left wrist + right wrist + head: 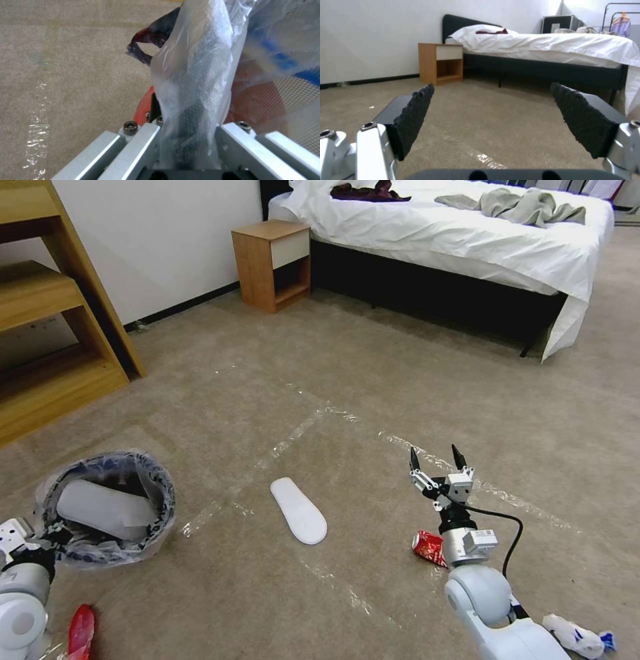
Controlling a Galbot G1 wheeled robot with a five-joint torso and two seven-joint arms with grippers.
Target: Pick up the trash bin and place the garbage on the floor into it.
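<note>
The left tool [50,533] sits low at the robot's left side, clenched on the rim of the trash bin [107,507], its finger wrapped in the clear liner [196,75] where the left wrist view looks along it. The bin's mesh wall [143,105] shows just past the tool's metal frame. Inside the bin lies a white slipper [107,510], tilted across the mouth.

On the floor [373,380], a second white slipper [299,510] lies flat between the two arms, beside the strips of shiny tape [300,430]. A crushed red can [429,548] rests just beside the right arm's wrist, and a crumpled white wrapper with blue print [579,637] lies near the right arm's elbow. A red wrapper [81,632] lies by the left arm.

The right tool [437,453] hovers above the carpet, released, its dark padded fingers [413,117] spread wide and pointing toward the bed [467,233] and the wooden nightstand [272,263].
</note>
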